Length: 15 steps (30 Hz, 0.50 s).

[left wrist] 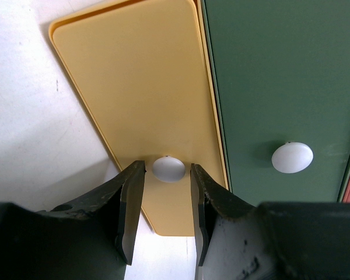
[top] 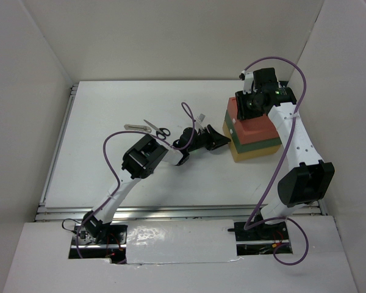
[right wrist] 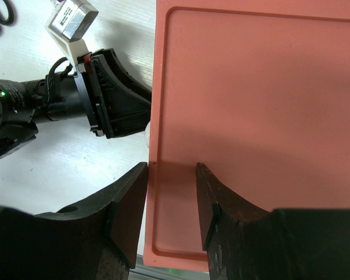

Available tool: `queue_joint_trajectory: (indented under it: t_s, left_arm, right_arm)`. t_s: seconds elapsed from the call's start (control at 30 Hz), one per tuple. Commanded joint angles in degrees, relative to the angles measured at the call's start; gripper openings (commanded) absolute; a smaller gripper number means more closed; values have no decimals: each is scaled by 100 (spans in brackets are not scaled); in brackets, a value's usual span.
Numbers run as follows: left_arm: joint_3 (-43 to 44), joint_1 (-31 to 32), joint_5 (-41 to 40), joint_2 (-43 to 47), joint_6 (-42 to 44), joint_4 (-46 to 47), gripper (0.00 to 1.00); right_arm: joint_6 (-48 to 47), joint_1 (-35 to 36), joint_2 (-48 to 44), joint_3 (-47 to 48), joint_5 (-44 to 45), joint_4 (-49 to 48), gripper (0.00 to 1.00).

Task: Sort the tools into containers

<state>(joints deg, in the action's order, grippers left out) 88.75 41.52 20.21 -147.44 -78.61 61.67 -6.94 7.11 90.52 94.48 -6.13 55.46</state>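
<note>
The containers are a stack with a red-orange top [top: 257, 125], a dark green middle [top: 259, 145] and a yellow bottom [top: 251, 154]. In the left wrist view the yellow drawer front [left wrist: 134, 87] and the green front [left wrist: 280, 76] each carry a white knob. My left gripper [left wrist: 168, 172] is open with the yellow drawer's knob [left wrist: 168, 168] between its fingertips; it also shows in the top view [top: 222, 139]. My right gripper [right wrist: 172, 170] is open just above the red top [right wrist: 256, 87] near its left edge. Black-handled scissors [top: 159, 129] and the silver bar [top: 133, 126] lie left of the stack. The pliers are out of view.
White walls enclose the table on three sides. A metal rail [top: 171, 210] runs along the near edge. My left arm [top: 143, 157] stretches across the middle toward the stack. The green drawer's knob [left wrist: 292, 157] sits to the right of my left fingers.
</note>
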Motion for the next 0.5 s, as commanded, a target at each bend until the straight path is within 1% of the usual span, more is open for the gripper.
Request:
queue_joint_trajectory:
  t_s: [0.0, 0.2, 0.37, 0.4, 0.47]
  left_arm:
    - [222, 49, -34, -136, -23, 223, 50]
    - [274, 58, -34, -154, -23, 232, 48]
    - [213, 58, -26, -110, -40, 310, 37]
    - [161, 58, -26, -110, -32, 363, 34]
    - [134, 58, 9, -58, 3, 337, 31]
  right_arm:
    - [-35, -35, 256, -158, 77, 228, 45]
    - [-36, -35, 273, -166, 51, 237, 44]
    - [-44, -52, 273, -166, 33, 246, 41]
    - [-36, -35, 291, -158, 33, 246, 41]
    - [-44, -35, 291, -175, 24, 246, 41]
